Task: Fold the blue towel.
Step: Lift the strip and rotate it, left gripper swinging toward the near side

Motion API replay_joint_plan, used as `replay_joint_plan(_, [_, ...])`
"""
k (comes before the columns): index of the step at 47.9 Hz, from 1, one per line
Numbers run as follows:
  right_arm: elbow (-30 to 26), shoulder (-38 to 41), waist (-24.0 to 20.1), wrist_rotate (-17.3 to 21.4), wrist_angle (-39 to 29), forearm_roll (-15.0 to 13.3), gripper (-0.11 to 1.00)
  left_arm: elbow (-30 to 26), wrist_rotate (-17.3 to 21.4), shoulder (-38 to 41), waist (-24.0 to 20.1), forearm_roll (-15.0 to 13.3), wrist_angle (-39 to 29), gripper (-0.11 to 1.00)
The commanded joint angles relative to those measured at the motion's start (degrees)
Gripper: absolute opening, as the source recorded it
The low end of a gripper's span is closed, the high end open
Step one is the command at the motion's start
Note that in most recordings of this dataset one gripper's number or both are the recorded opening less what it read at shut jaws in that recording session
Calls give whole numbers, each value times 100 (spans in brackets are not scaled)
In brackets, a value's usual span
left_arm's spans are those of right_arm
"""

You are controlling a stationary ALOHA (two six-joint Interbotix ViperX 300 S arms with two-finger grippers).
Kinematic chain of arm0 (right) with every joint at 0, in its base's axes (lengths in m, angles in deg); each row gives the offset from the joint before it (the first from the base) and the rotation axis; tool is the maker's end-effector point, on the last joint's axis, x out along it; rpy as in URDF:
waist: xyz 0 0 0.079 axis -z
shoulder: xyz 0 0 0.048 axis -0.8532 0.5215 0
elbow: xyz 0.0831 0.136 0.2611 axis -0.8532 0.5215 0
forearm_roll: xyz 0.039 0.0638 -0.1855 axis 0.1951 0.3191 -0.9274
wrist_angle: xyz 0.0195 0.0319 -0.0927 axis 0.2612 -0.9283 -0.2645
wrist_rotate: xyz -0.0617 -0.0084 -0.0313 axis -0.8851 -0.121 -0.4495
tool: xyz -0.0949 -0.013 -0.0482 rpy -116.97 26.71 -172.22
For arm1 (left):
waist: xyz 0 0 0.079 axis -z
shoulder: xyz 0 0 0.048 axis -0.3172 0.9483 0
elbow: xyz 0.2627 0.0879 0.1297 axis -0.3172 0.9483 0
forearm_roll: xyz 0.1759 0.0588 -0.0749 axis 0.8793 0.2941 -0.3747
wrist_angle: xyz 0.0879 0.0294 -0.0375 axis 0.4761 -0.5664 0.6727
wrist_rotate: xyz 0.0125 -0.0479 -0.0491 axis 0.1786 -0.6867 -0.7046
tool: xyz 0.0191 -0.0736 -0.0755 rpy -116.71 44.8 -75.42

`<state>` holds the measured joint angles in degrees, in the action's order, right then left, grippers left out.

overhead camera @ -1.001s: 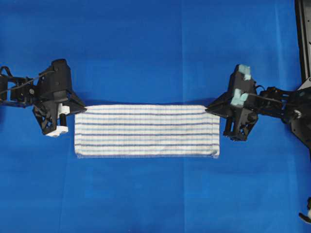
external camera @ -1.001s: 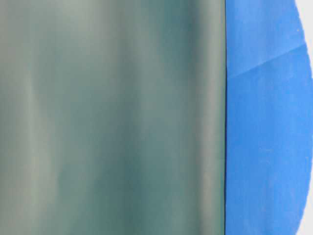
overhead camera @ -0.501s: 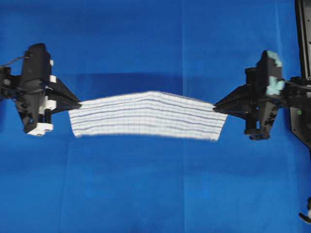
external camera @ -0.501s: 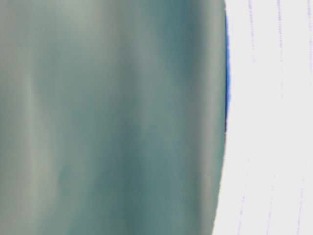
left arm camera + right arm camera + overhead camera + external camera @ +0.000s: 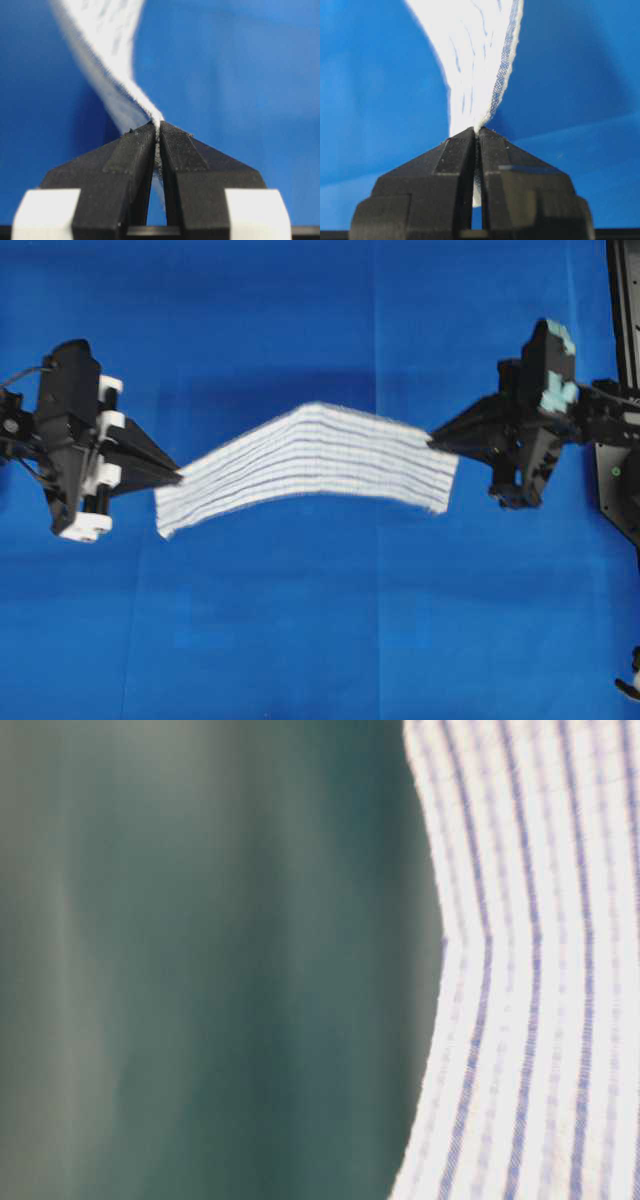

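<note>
The blue towel (image 5: 315,462), white with thin blue stripes and folded into a long strip, hangs in the air between my two grippers, bowed up in the middle and twisted. My left gripper (image 5: 175,478) is shut on its left end. My right gripper (image 5: 437,435) is shut on its right end. In the left wrist view the left gripper (image 5: 157,126) pinches the towel's edge (image 5: 107,47). In the right wrist view the right gripper (image 5: 476,132) pinches the towel (image 5: 475,65). The table-level view shows the towel (image 5: 530,970) close up at the right.
The plain blue table covering (image 5: 320,640) lies under everything. A black frame (image 5: 625,320) stands at the right edge of the overhead view. A blurred grey-green surface (image 5: 200,960) fills the left of the table-level view.
Both grippers lifted the towel off the table. It now hangs higher and more twisted, its right end farther back. It has come into the table-level view.
</note>
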<state>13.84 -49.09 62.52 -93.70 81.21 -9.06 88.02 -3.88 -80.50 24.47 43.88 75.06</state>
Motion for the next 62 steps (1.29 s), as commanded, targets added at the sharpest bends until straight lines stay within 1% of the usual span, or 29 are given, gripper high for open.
replay_joint_plan(1, [-308, 70, 229, -9, -35, -167, 2, -325, 0, 211, 141, 0, 229, 2])
replay_joint_plan(4, [-448, 141, 404, -9, -88, -316, 2, -501, -9, 439, 229, 0, 290, 2])
replay_joint_plan(15, [-721, 299, 879, -9, -114, -615, 2, -1397, 0, 1345, 483, 0, 343, 2])
replay_joint_plan(26, [-809, 316, 1380, -9, -105, -809, 2, -2303, 0, 2136, 554, 0, 378, 2])
replay_joint_plan(35, [-817, 290, 1661, -9, -114, -984, 2, -2944, 0, 2733, 624, 0, 668, 2])
replay_joint_plan(42, [-870, 281, 1828, -9, -105, -1134, 2, -3313, -9, 3103, 642, 0, 879, 2])
replay_joint_plan(49, [-923, 290, 1995, -9, -202, -1292, 2, -3533, -9, 3384, 686, -70, 1151, 2])
replay_joint_plan(62, [-1011, 378, 2153, -9, -343, -1441, 2, -3639, -18, 3709, 721, -149, 1608, 2])
